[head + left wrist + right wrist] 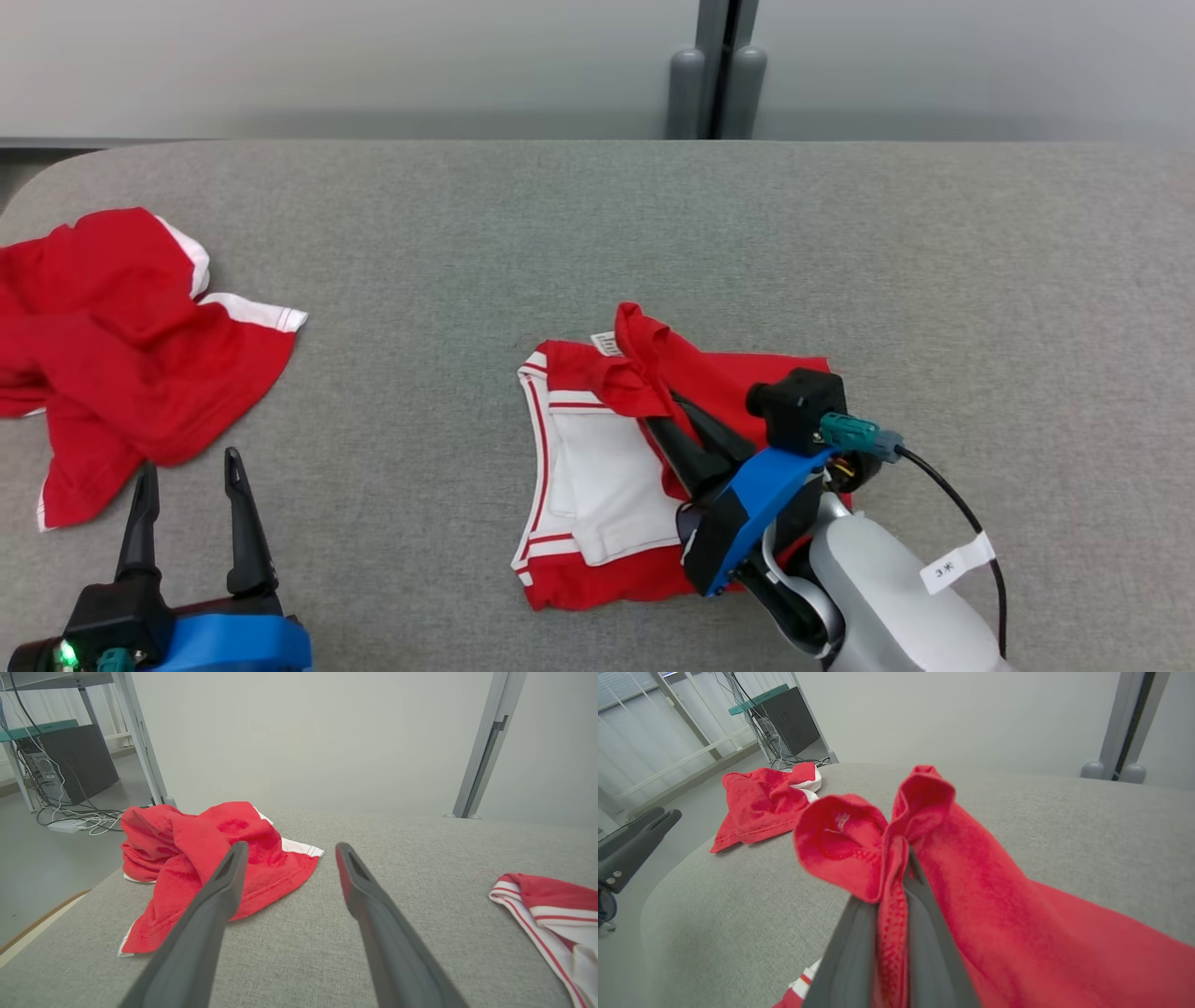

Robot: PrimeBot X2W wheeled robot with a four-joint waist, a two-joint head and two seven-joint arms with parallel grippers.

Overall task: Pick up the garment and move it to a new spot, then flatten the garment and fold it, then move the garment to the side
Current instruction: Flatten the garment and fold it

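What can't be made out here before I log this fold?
Head view: the right side of the folded red-and-white garment lies under the right gripper and forearm.
Head view: the crumpled red garment is cut off by the left edge.
Head view: print on the label is too small to read.
Right wrist view: pinched red fabric wraps the fingertips.

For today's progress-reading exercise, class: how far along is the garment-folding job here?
Done: the garment lies mid-table, partly folded. In hand: the right claw is shut on a raised red flap. Left: finishing the fold, then moving it aside. The left claw hovers open by a crumpled red cloth.
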